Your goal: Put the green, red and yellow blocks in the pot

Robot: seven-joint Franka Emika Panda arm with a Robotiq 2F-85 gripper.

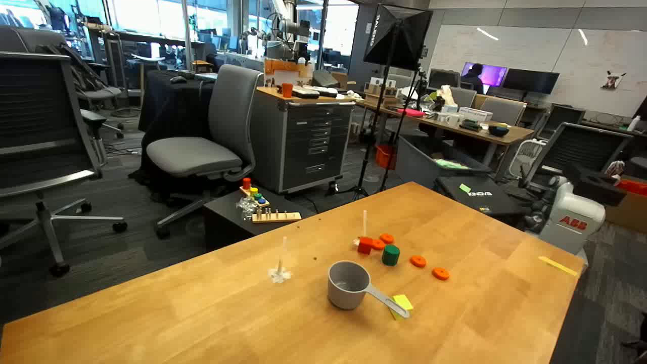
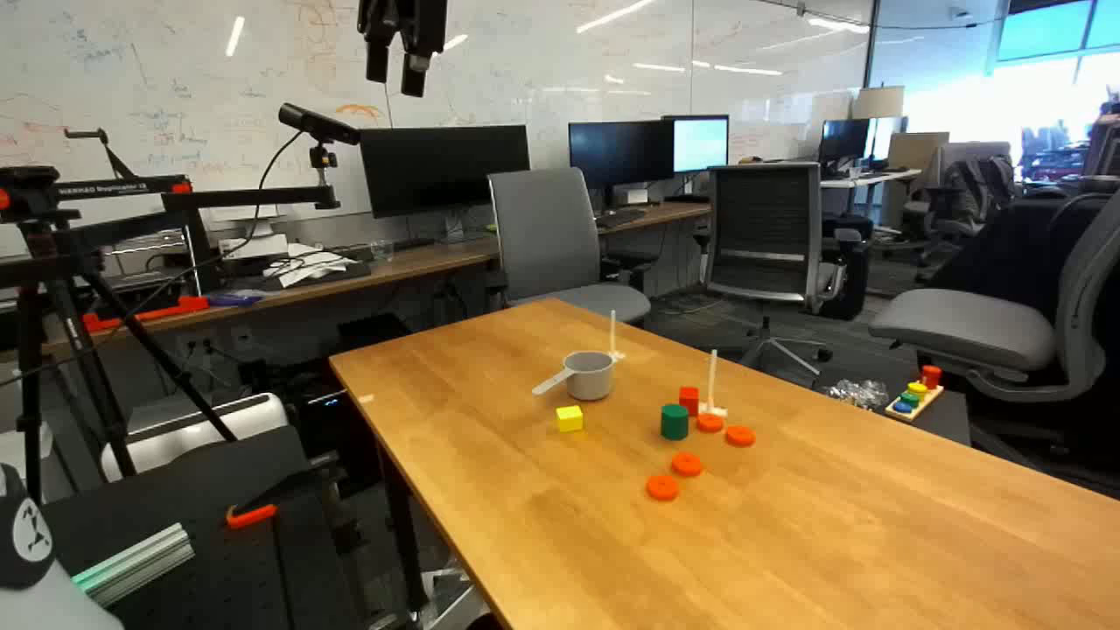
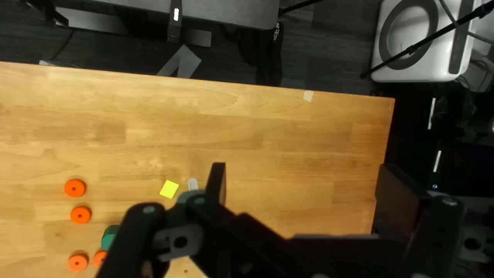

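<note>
Jaws spread wide, nothing held: the claw (image 3: 303,189) hangs high over the bench (image 3: 285,146)! Look to nine o'clock in the wrist view: just past the finger (image 3: 217,181) on that side peeks the end of a grey handle (image 3: 193,184). The rest of the pot (image 1: 349,285) is screened there, but both exterior views have it upright on the bench, handle out to four o'clock in an exterior view.

A touch farther along nine o'clock, the yellow block (image 3: 169,189), and here's the relation I'd say the next move turns on! It lies just beside the handle's end, apart from it, a cube with no long axis, one pair of sides leaning from one to seven o'clock while the jaws face each other nine to three. A swing to nine and a small twist look called for.

Beyond, between eight and nine, the green block (image 3: 110,236), partly behind the claw; the red block (image 2: 689,401) doesn't show there, but in an exterior view it sits just past the green, at one o'clock.

The count: one claw, so no rival for nearness; one pot; three blocks, one per colour, none potted yet; four orange discs (image 2: 687,464); two white pegs (image 2: 712,381); farthest, off the bench, one board of coloured toy pieces (image 2: 916,394)
</note>
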